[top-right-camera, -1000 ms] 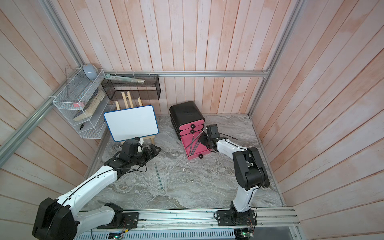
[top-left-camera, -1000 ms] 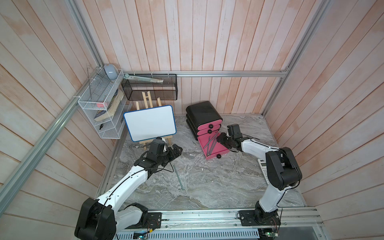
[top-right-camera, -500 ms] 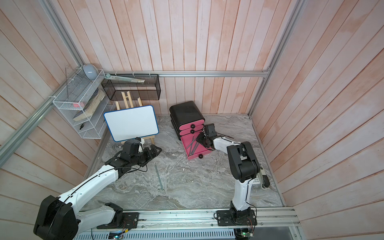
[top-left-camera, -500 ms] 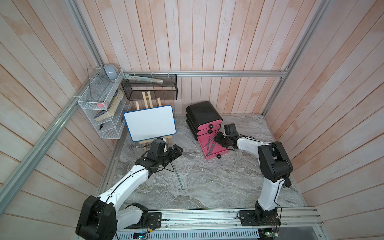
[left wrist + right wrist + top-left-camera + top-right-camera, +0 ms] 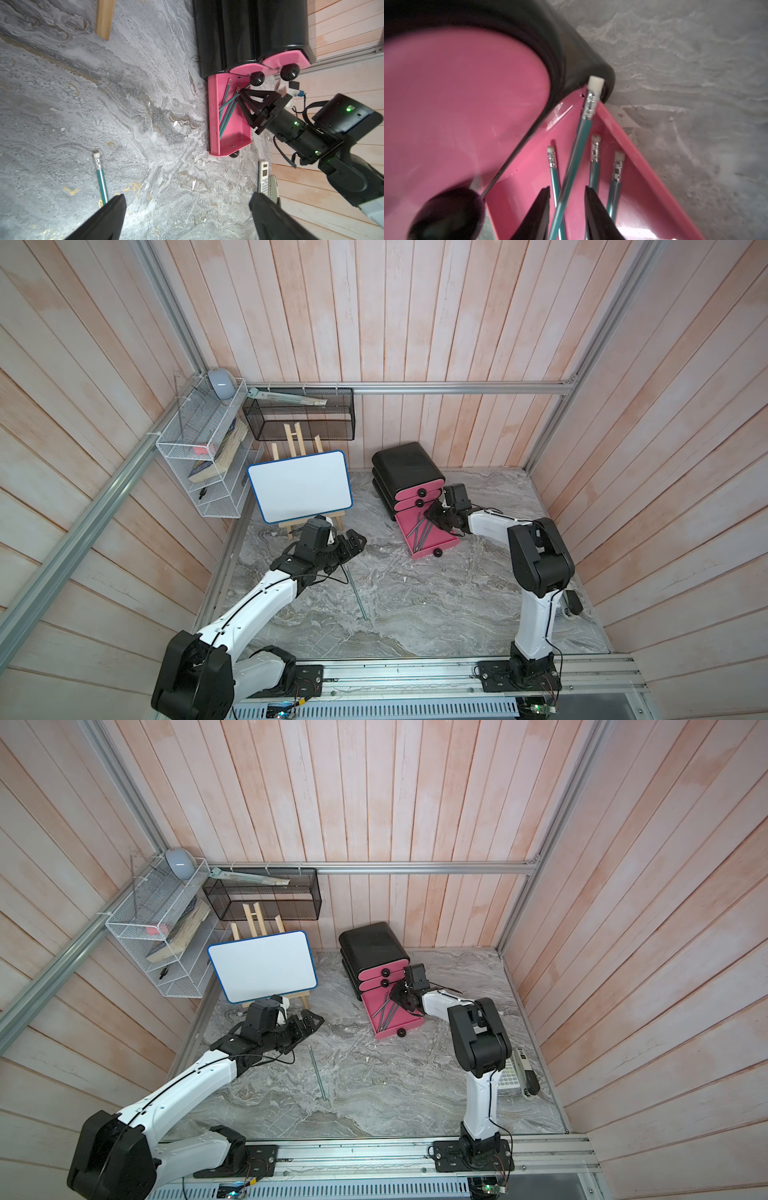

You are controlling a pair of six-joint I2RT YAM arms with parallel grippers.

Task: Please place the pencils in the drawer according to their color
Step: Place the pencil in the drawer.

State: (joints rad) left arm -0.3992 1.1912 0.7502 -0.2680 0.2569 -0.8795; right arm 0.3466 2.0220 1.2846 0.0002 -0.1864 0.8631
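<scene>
The drawer [image 5: 407,466] is a black cabinet with pink fronts, and its bottom tray [image 5: 441,542] is pulled out. Several teal pencils [image 5: 227,112] lie in that tray. My right gripper [image 5: 567,189] hangs low over the tray, closing. One teal pencil [image 5: 577,145] passes between its fingers with a gap on both sides, its eraser end leaning on the cabinet's black edge. Both top views show this gripper [image 5: 434,516] at the tray's inner end. A single teal pencil [image 5: 357,594] lies on the marble table. My left gripper [image 5: 187,196] is open and empty just behind that pencil's eraser end.
A whiteboard on a wooden easel [image 5: 300,485] stands behind my left gripper. A black mesh basket [image 5: 301,418] and a white wire shelf [image 5: 199,456] hang in the back left corner. A calculator [image 5: 512,1073] lies by the right wall.
My right arm has swung in toward the drawer and its jaws have narrowed around the leaning teal pencil. The left arm has barely moved.
</scene>
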